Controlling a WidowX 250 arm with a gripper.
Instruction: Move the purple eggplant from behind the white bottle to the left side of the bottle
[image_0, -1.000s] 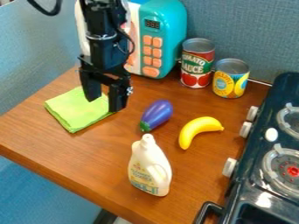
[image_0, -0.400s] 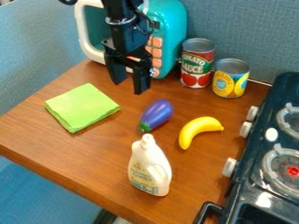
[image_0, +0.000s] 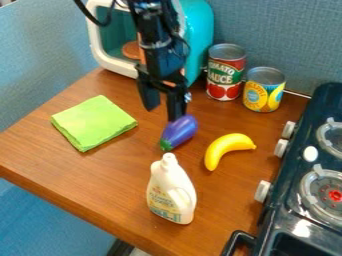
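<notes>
"Got a look at the pincer (image_0: 163, 114)?"

"Yes. Saw it spread open above the table (image_0: 100, 165), with nothing gripped between its fingers."

"And found the eggplant (image_0: 179, 132) where?"

"Right by the tip of the finger on the picture's right, green end toward the camera. Could not tell contact from a narrow gap."

"Noticed anything a bit further out?"

"Spotted the banana (image_0: 227, 148) to the pincer's right and nearer the camera, past the eggplant. Made out the green cloth (image_0: 93, 122) to the pincer's left, folded flat."

"Checked behind it too?"

"Saw the microwave (image_0: 199, 30) there, partly hidden by the arm (image_0: 157, 45). Found the red can (image_0: 226, 75) behind and to the right, upright, with the yellow can (image_0: 264, 90) just beside it."

"And farthest off?"

"Picked out the white bottle (image_0: 172, 192), upright, well apart from the pincer on the camera's side, and the stove (image_0: 314, 220) far right."
</notes>
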